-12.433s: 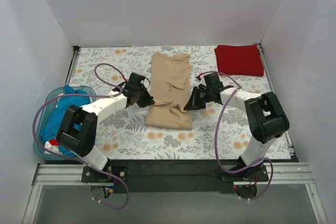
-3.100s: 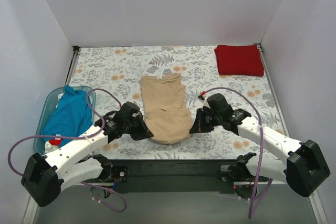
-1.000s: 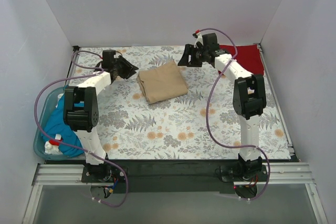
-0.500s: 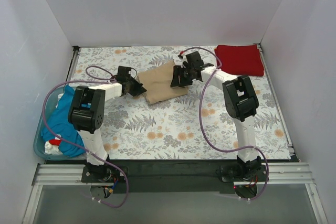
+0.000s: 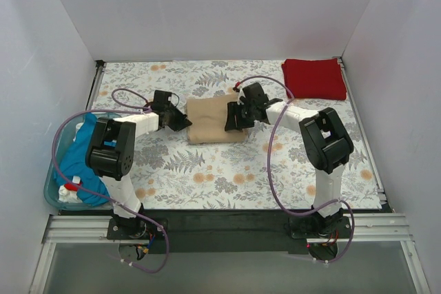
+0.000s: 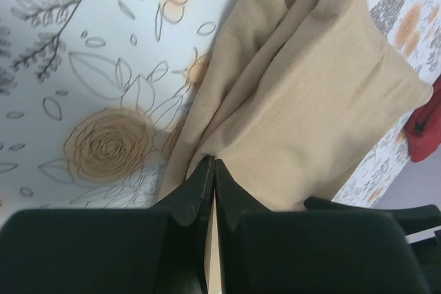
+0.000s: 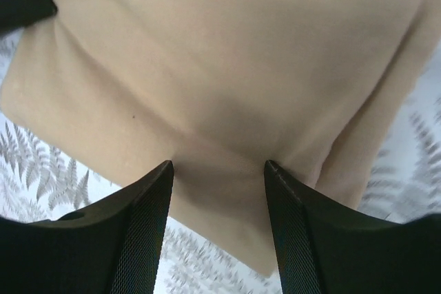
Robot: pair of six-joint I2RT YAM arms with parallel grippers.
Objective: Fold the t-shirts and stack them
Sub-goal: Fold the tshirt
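Observation:
The tan t-shirt (image 5: 215, 122) lies folded into a rectangle in the middle of the floral tablecloth (image 5: 207, 166). My left gripper (image 5: 182, 122) is at its left edge. In the left wrist view this gripper (image 6: 211, 162) is shut, its tips pressed into the crease where the tan t-shirt's (image 6: 310, 94) layers meet. My right gripper (image 5: 233, 118) is on the shirt's right part. In the right wrist view it (image 7: 219, 164) stands open, both fingers set down on the tan cloth (image 7: 227, 53). The dark red t-shirt (image 5: 313, 78) lies folded at the back right. The teal t-shirt (image 5: 81, 153) is in the tub.
The light blue tub (image 5: 52, 194) sits off the table's left edge beside the left arm's base. White walls close in the back and both sides. A corner of the red shirt (image 6: 424, 129) shows at the right of the left wrist view.
Both grippers have come in from the back of the table onto the tan shirt. The left one has shut. The shirt has turned from skewed to square and slid a little nearer.

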